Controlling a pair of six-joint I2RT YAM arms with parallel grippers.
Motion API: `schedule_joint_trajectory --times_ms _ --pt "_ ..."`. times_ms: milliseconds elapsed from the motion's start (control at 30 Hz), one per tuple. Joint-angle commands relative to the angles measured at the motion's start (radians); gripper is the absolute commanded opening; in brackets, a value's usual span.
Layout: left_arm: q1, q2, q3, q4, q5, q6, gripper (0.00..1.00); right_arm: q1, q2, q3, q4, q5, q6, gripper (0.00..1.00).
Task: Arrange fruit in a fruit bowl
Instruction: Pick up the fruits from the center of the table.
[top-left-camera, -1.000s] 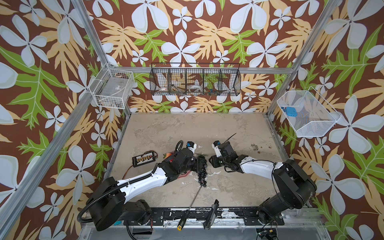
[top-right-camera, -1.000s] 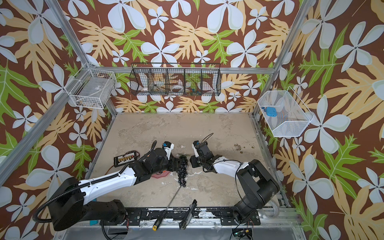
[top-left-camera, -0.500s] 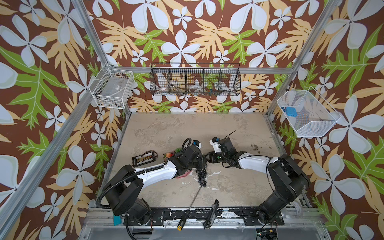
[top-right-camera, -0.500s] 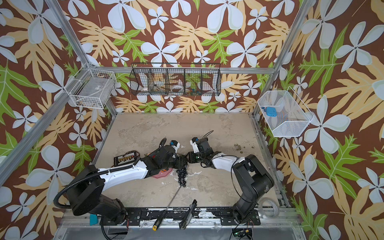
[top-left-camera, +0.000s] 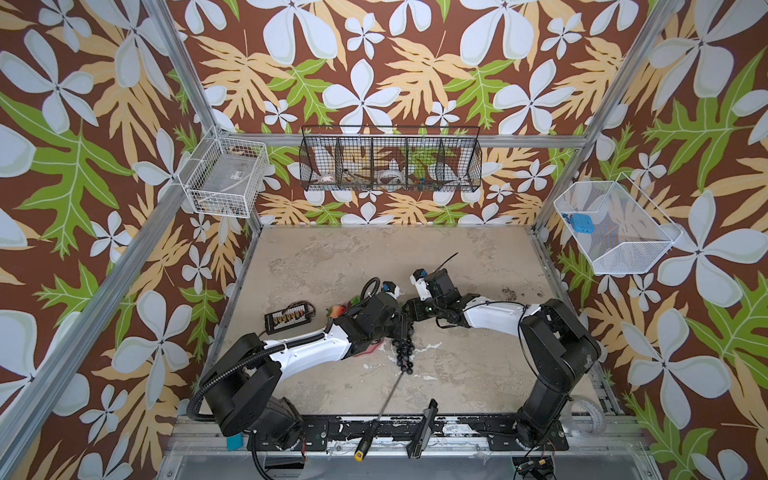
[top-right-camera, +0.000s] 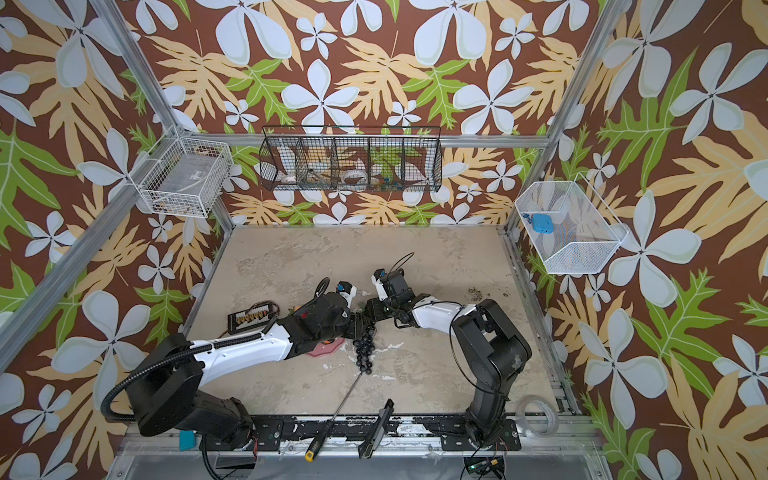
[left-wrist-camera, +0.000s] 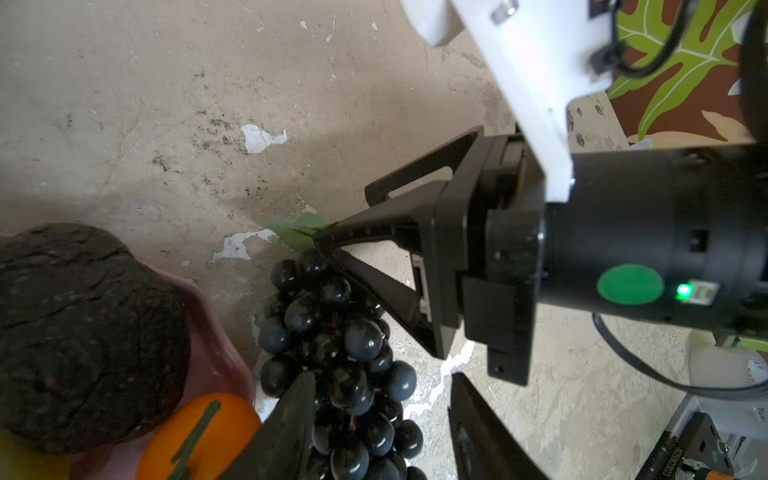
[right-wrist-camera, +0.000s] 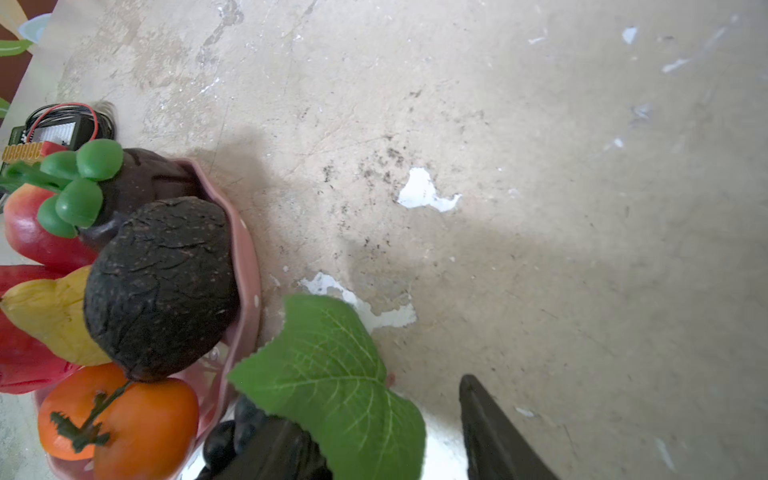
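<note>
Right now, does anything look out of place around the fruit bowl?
Yes. The black grape bunch lies on the table beside the pink bowl, outside its rim, while the avocado, oranges and other fruit sit inside. A screwdriver also lies on the table, its tip close to the bunch.

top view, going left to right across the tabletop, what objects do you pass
black connector board → pink fruit bowl → black grape bunch
</note>
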Motion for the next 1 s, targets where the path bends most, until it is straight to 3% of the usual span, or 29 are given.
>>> schedule_joint_trajectory --times_ms 0,167,400,633,967 --pt "0.0 -0.029 -0.017 0.027 -0.024 0.002 0.54 0.002 0.028 0.025 -0.009 0.003 -0.016 0.54" --pt "0.001 -0.064 -0.041 0.028 -0.031 0.002 0.55 0.002 0.081 0.068 -0.023 0.001 -0.012 0.28" --pt "0.005 -0.097 -0.061 0.027 -0.041 0.007 0.55 0.004 0.065 0.056 -0.026 0.01 -0.01 0.0" --pt "0.008 -0.129 -0.083 0.059 -0.022 0.022 0.55 0.003 -0.091 -0.002 -0.027 0.058 0.009 0.0" --pt "0.008 -0.143 -0.101 0.153 0.056 0.079 0.56 0.004 -0.276 -0.122 0.0 -0.051 0.087 0.0"
